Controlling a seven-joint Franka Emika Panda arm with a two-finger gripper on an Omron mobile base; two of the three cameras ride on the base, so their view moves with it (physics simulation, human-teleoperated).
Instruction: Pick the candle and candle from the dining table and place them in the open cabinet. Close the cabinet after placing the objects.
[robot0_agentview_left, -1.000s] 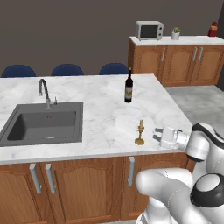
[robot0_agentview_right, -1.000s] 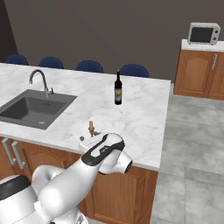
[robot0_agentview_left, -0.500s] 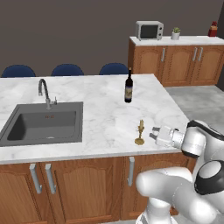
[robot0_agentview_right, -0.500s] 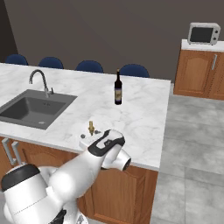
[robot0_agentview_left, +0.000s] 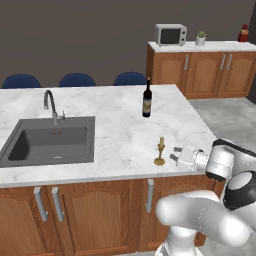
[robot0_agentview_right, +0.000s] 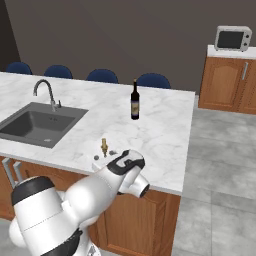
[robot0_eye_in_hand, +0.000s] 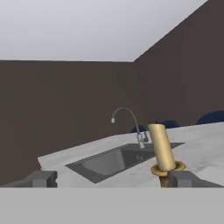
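A thin yellowish candle (robot0_agentview_left: 160, 151) in a small brass candlestick stands upright near the front right edge of the dining table (robot0_agentview_left: 115, 120). My gripper (robot0_agentview_left: 174, 155) lies level just right of it, open, fingers pointing at it. In the hand view the candle (robot0_eye_in_hand: 162, 153) rises close to the right fingertip (robot0_eye_in_hand: 186, 178), just inside the wide gap, and the left fingertip (robot0_eye_in_hand: 41, 179) is far off. My gripper (robot0_eye_in_hand: 113, 179) holds nothing. From the right base view the candle (robot0_agentview_right: 104, 146) pokes up just beyond my hand. The open cabinet is out of view.
A dark wine bottle (robot0_agentview_left: 146, 100) stands farther back on the marble top. The grey sink (robot0_agentview_left: 50, 140) with its curved faucet (robot0_agentview_left: 50, 104) takes up the table's left part. Low wooden cabinets (robot0_agentview_left: 200, 70) with a microwave (robot0_agentview_left: 171, 35) stand at the back right. Blue chairs (robot0_agentview_left: 76, 80) line the far side.
My hand has slid a little left along the table edge, closer to the candle. The jaws have stayed open, and the candle has not moved.
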